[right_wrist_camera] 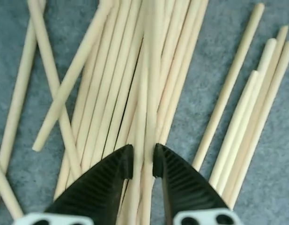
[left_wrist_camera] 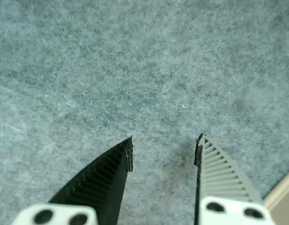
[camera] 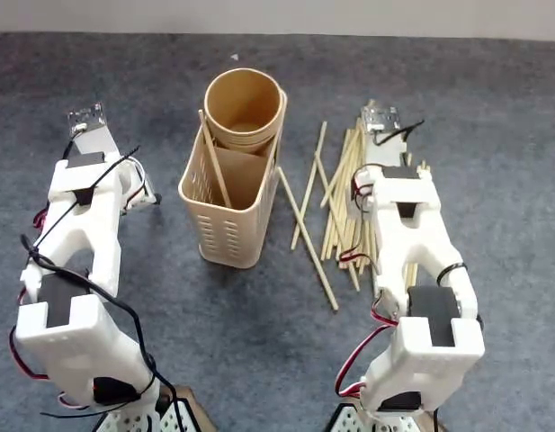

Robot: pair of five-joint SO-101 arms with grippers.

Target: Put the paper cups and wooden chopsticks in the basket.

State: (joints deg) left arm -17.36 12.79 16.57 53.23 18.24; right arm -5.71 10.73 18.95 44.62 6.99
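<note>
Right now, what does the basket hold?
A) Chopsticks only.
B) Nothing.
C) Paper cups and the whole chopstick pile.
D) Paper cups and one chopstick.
D: the stacked paper cups sit in the far compartment of the basket, one chopstick leans in beside them, and the loose chopsticks lie on the carpet.
</note>
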